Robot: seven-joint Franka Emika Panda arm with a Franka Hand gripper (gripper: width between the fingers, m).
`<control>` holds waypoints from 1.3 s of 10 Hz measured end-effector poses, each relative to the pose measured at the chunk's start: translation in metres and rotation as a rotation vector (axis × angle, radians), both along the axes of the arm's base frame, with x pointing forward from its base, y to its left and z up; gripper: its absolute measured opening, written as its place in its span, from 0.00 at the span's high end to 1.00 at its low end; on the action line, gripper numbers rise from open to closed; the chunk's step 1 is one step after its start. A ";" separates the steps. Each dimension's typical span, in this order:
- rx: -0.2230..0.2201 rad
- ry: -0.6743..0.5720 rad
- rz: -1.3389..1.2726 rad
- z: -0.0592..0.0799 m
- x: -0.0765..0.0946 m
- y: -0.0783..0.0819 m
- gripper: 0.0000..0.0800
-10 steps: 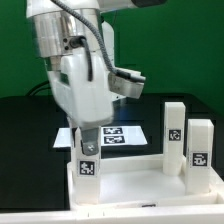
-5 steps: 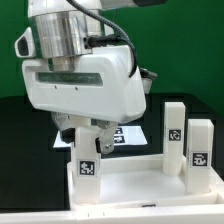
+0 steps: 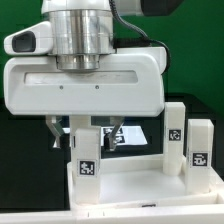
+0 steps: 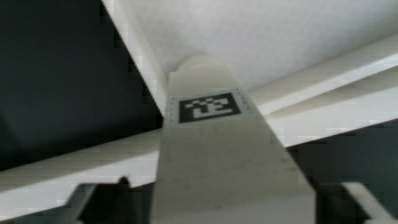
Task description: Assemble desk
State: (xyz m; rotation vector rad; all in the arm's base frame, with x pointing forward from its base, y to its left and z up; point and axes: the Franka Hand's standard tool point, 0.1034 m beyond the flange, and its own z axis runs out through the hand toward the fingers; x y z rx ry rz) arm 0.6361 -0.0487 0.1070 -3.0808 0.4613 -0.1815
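Directly under the gripper, whose clamping I cannot tell, stands a tagged leg; two more legs nearby.

1. Landmark: tabletop panel, lying flat on the table at front of the ext. view.
2. Leg w/ tag stands upright on the panel's corner at the ext. view's left.
3. Two more legs stand upright at the panel's side toward the ext. view's right, just beside each other; the second is nearer the camera.
4. Marker board lies flat behind the panel.
5. Gripper hangs above the panel's left-corner leg, one finger either side of leg top.
6. Wrist view: leg stands between the fingers, panel rim beyond it.
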 end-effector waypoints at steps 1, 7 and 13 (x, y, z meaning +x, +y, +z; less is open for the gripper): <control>0.001 0.000 -0.009 0.000 0.000 0.000 0.47; 0.106 0.016 -0.756 -0.001 -0.004 -0.008 0.65; 0.180 0.035 -1.227 -0.001 -0.006 -0.008 0.64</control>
